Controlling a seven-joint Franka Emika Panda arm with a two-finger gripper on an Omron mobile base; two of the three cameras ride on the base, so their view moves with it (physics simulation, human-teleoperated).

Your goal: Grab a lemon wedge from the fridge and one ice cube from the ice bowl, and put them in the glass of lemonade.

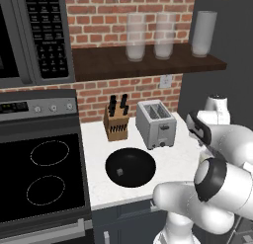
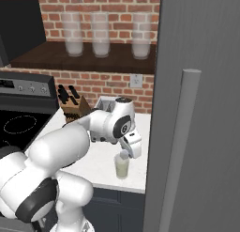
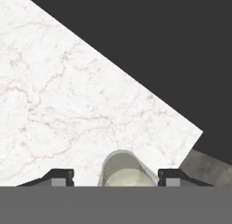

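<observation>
Our gripper (image 3: 116, 177) pointed straight down with its jaws parted wide and holding nothing, the rim of the glass of lemonade (image 3: 121, 169) sitting between the two dark fingertips (image 3: 59, 177) and just below them. We had the white arm bent forward over the veined white marble counter (image 3: 68, 105), hand hanging right above the short clear tumbler of pale yellow-green liquid. Farther out lay the round, shallow black ice bowl (image 1: 130, 167) with a small pale ice cube (image 1: 119, 172) inside, beyond it the boxy metal toaster (image 1: 156, 124) and wooden knife block (image 1: 116, 124).
</observation>
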